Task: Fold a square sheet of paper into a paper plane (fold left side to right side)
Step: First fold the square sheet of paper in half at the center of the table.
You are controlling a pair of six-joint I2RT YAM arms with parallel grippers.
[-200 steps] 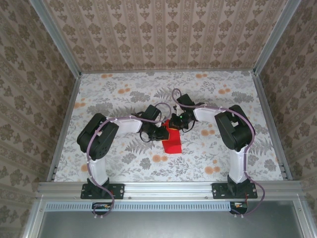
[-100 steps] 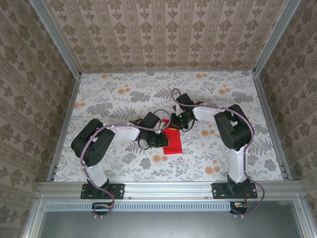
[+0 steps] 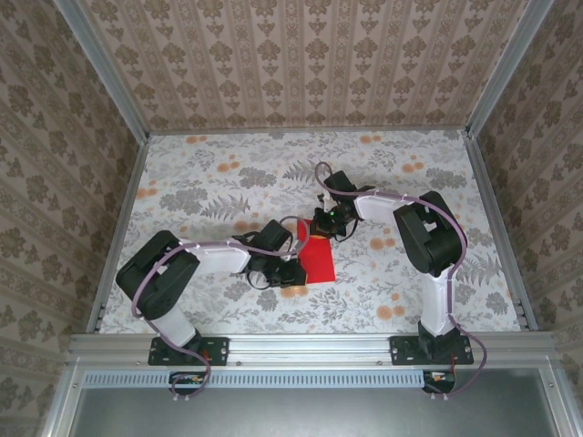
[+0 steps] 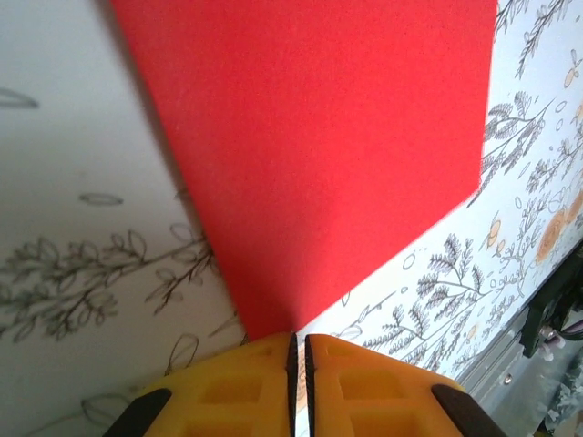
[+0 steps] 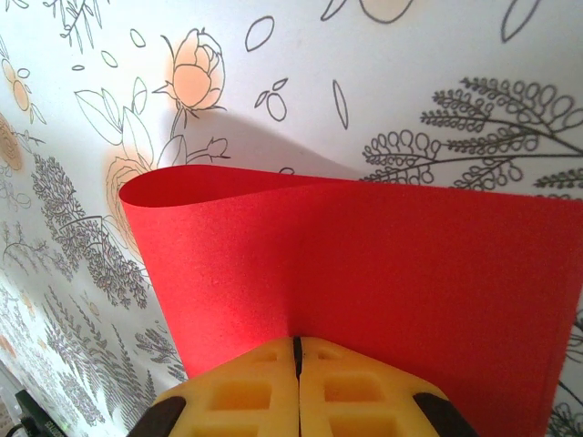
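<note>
Matte red square sheet of paper [image 3: 316, 261], curled smoothly at centre frame, left gripper at a corner, pinched along an edge by right gripper [image 5: 297, 344].

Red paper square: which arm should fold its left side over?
Probably left. The left gripper is at the near-left corner of the bright red paper sheet and could carry it across; the right gripper grips the far edge.

Lab booth: aluminium frame [image 3: 310, 345], wallpapered walls [image 3: 310, 64]
</note>
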